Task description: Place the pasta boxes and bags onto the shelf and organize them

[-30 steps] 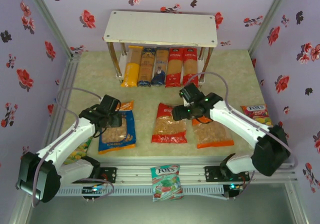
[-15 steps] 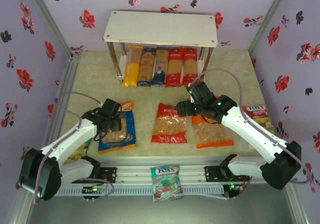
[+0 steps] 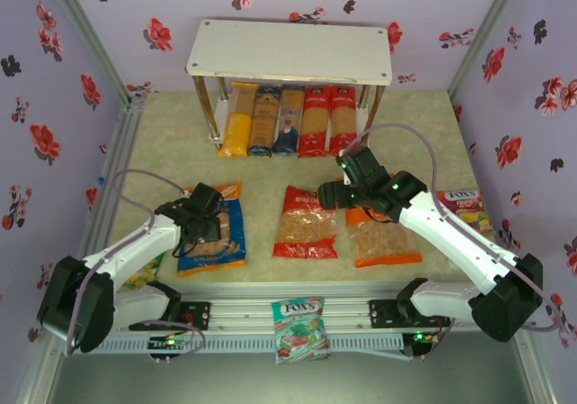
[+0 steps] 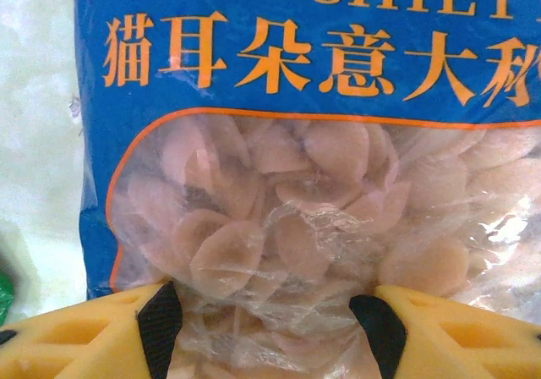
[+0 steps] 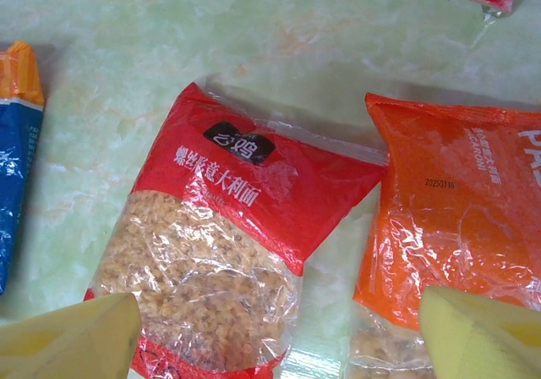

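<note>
The shelf [image 3: 288, 50] stands at the back, and all five pasta boxes lie side by side on its lower board: yellow [image 3: 236, 120], two dark blue [image 3: 275, 120], two red [image 3: 328, 120]. The blue bag [image 3: 212, 237] lies front left. My left gripper [image 3: 207, 219] is open low over it, its fingers [image 4: 161, 328] straddling the clear window [image 4: 279, 227]. The red bag [image 3: 306, 222] and orange bag [image 3: 383, 237] lie flat at centre. My right gripper [image 3: 338, 195] hovers open above their far ends, over the red bag [image 5: 211, 227] and orange bag [image 5: 465, 201].
FOX'S candy bags lie on the front rail [image 3: 300, 325], at the right edge [image 3: 464, 204], and a green one under the left arm [image 3: 144, 273]. Flowered walls close in on three sides. Bare table lies between the bags and the shelf.
The left gripper has crept nearer and lower onto the blue bag. The right gripper rose a second ago, then held still.
</note>
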Tool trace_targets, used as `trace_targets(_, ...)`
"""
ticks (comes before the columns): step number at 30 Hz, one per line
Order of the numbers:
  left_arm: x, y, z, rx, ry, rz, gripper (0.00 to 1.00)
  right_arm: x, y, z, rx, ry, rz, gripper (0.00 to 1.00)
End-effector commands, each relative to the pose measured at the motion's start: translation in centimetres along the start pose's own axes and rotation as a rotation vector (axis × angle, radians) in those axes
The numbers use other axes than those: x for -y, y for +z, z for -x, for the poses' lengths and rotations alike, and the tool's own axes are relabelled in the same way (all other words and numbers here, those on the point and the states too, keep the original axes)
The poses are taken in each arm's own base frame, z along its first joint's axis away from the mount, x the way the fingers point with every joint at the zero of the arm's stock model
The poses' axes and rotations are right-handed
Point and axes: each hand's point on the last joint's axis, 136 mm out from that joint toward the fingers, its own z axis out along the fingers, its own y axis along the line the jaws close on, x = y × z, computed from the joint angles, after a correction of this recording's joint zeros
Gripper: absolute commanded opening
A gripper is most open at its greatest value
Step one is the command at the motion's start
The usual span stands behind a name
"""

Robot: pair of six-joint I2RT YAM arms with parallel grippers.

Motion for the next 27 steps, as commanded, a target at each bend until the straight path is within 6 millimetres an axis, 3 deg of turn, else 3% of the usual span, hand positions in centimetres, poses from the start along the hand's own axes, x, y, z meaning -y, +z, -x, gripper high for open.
trace_targets(1,3.1,2.0,-1.3,-0.066,-0.007,-0.104,0.63,0.2,0.0,0.7,0.023,-0.009,-0.003,0.86)
trace_targets(8,6.8,2.3,-0.6,-0.067,0.100,-0.141,0.59,1.0,-0.1,0.5,0.014,-0.007,-0.037,0.86)
trace_targets(12,8.6,2.2,-0.5,-0.067,0.157,-0.163,0.58,2.5,0.1,0.3,0.000,0.031,-0.082,0.89)
trace_targets(18,9.5,1.7,-0.8,-0.075,0.179,-0.186,0.57,5.2,0.4,0.0,-0.017,0.114,-0.121,0.89)
trace_targets(22,10.1,-1.4,1.5,0.034,0.136,-0.274,0.62,6.2,0.4,1.2,0.042,0.167,-0.130,0.88)
trace_targets(27,9.3,-7.9,6.9,0.219,0.060,-0.395,0.65,7.3,0.0,3.5,0.140,0.230,-0.135,0.83)
